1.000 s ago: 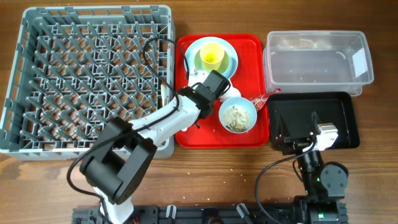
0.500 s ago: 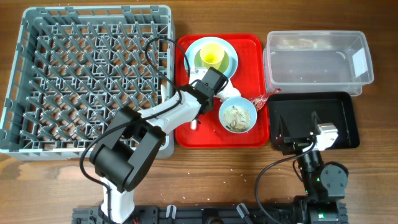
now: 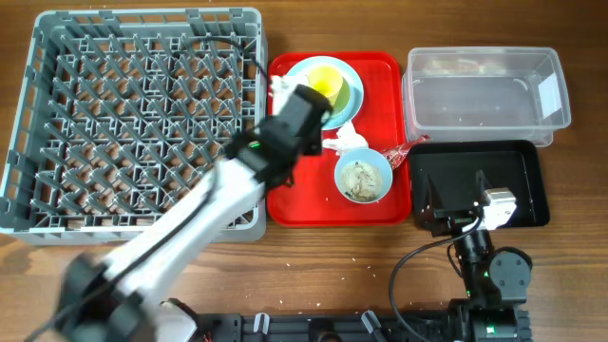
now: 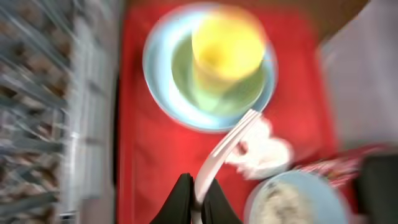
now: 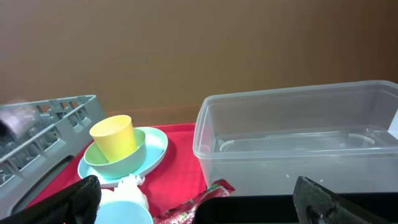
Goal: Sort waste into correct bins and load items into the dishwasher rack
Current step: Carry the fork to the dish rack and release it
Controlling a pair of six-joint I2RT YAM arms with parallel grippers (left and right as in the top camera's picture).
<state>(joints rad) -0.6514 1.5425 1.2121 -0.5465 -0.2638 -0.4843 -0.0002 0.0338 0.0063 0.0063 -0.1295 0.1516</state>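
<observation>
While the white plastic fork (image 4: 229,138) is pinched near its middle, tines pointing away over the red tray (image 4: 155,165), it will probably swing or slip if carried fast. Left gripper (image 4: 198,188): fingers clamped on the handle, fork apparently lifted off the tray. Under the tines lies the crumpled napkin (image 4: 264,152). Just beyond is the blue plate (image 4: 163,74), carrying a bowl (image 4: 205,96) and the yellow cup (image 4: 227,53). The bowl of rice crumbs (image 4: 292,199) sits near, lower right.

Judged step: carrying the fork to the dishwasher rack (image 3: 133,123), just beside the tray on the left. The arm should keep the wrist level, cross the lattice wall high, lower the fork between pegs, and let go only once it is supported, since a thin fork may fall through the grid. The left wrist view is smeared, so grip depth cannot be told.

Right gripper (image 5: 196,186): fingers apart, empty, over the black tray (image 3: 518,161) beside the clear tub (image 3: 475,104).
</observation>
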